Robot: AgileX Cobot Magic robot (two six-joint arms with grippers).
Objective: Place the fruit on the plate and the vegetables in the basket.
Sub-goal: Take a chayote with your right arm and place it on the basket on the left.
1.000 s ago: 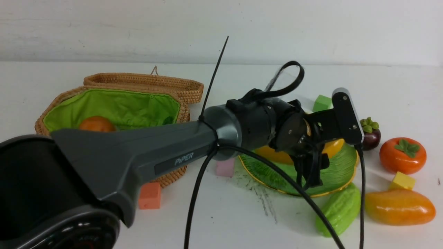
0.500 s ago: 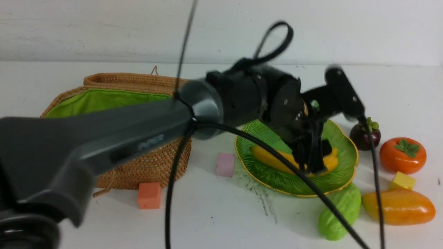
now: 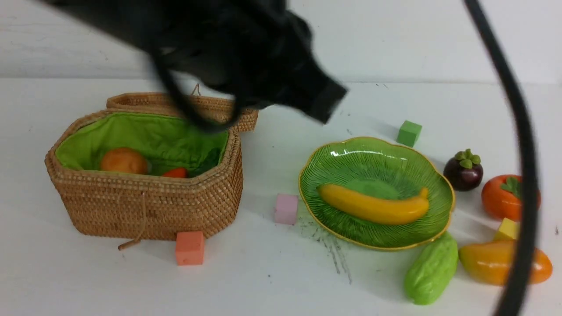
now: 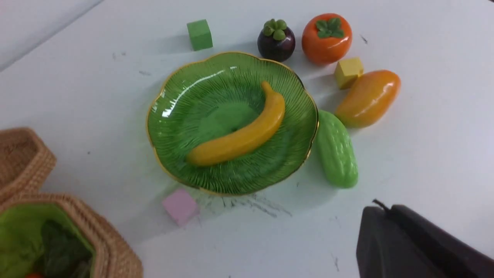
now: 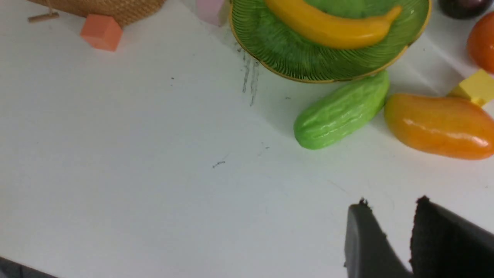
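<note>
Gourd (image 3: 432, 273) flat on table (image 3: 272, 281), on robot's right, just beside plate (image 3: 347, 166) rim and mango (image 3: 487, 263), long axis slanting from rim toward robot. Judged nearer right end effector (image 5: 391, 208): narrowly parted, empty. Left end effector (image 4: 386, 220) shut, nothing visible in it.

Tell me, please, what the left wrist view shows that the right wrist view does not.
Only the left wrist view: the green cube, the basket's lining and the shut left gripper. Only the right wrist view: the orange cube and the open right gripper. Both: the plate holding the banana, the gourd, mango, yellow cube and pink cube, plus the mangosteen and persimmon, cut off at the right wrist picture's edge.
</note>
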